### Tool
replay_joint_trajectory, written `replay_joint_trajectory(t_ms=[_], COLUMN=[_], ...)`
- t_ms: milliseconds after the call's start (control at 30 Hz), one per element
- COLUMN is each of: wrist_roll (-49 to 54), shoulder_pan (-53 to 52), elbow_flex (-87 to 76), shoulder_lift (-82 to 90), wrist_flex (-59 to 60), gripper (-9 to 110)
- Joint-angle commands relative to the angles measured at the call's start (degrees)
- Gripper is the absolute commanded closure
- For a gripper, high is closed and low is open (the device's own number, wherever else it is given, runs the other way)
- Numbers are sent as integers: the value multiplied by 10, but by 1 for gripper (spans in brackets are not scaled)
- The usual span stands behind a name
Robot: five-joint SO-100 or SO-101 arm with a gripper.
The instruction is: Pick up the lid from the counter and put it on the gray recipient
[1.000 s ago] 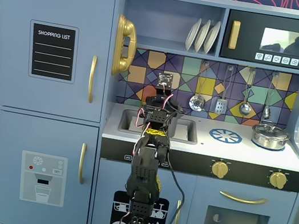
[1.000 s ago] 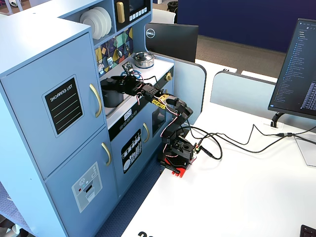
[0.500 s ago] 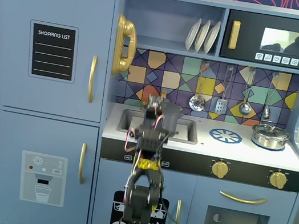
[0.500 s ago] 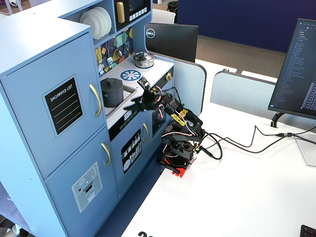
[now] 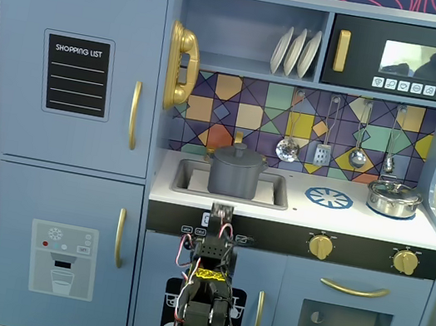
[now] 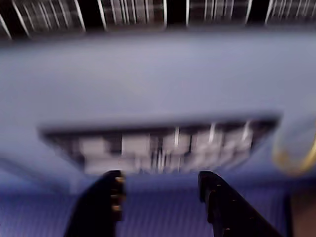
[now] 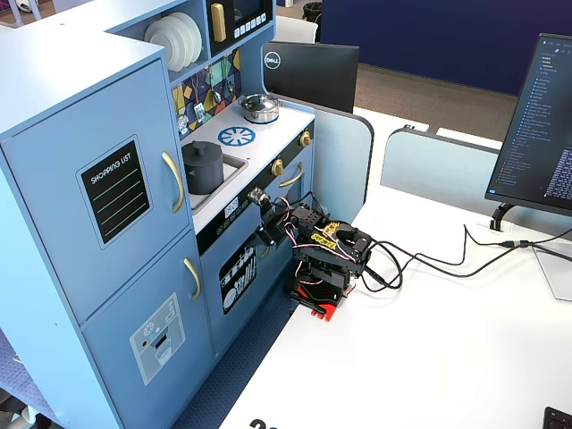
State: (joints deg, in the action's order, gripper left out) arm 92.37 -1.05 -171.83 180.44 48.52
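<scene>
The dark-gray lid (image 5: 239, 152) with its small knob sits on top of the gray pot (image 5: 235, 176), which stands in the sink recess of the white counter (image 5: 343, 220). Both also show in the other fixed view, lid (image 7: 202, 147) on pot (image 7: 204, 172). My gripper (image 5: 222, 213) is low in front of the counter's front edge, apart from the pot, near the black control panel (image 7: 262, 214). In the blurred wrist view it (image 6: 160, 178) is open and empty, facing the kitchen front.
A shiny silver lidded pot (image 5: 393, 199) stands at the counter's right, beside the printed blue burner (image 5: 329, 198). Utensils hang on the tiled back wall (image 5: 323, 143). Gold knobs (image 5: 321, 246) line the front panel. Cables (image 7: 420, 259) trail over the white table behind the arm.
</scene>
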Motion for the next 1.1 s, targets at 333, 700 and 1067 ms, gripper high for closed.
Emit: replay_joint_trajectory(t_ms=[333,700,1067], wrist_roll=[-113,-62,-59], shoulder_pan=[25,13,11], elbow_flex=[-1,-1,-1], shoulder_lift=[17,17,17], wrist_flex=[332,390,391], gripper=[102,99,97])
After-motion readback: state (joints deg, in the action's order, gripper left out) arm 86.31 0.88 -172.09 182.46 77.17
